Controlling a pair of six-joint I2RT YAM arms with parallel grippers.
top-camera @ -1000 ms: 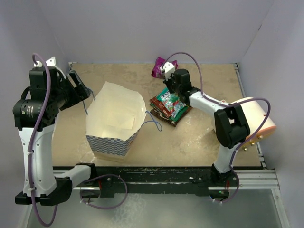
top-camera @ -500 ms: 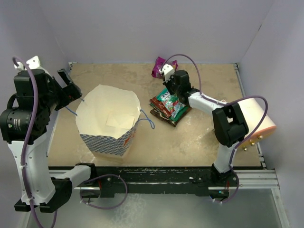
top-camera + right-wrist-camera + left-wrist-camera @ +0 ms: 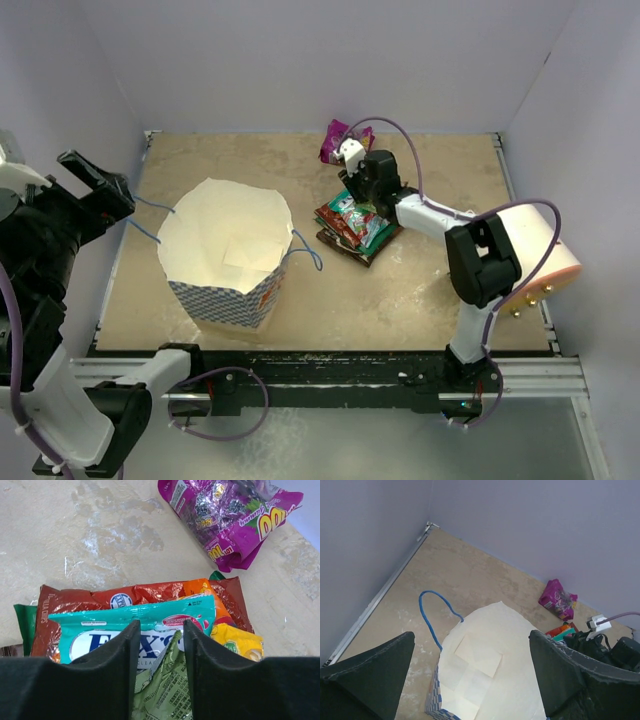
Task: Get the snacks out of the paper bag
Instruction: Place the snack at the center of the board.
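Paper bag point(image 3: 228, 298) is light, so your wide-open left hand point(image 3: 471, 645) could snag its blue handle point(image 3: 431, 592) and tip it.

This was a robot lab's test booth — plain lilac walls point(image 3: 300, 60) boxed in a scuffed beige desk point(image 3: 420, 295) on three sides, metal rails point(image 3: 508, 180) framed its edges, and two white-and-black arms point(image 3: 480, 265), trailing purple cables point(image 3: 385, 115), were bolted to a black bar point(image 3: 330, 380) along the front.
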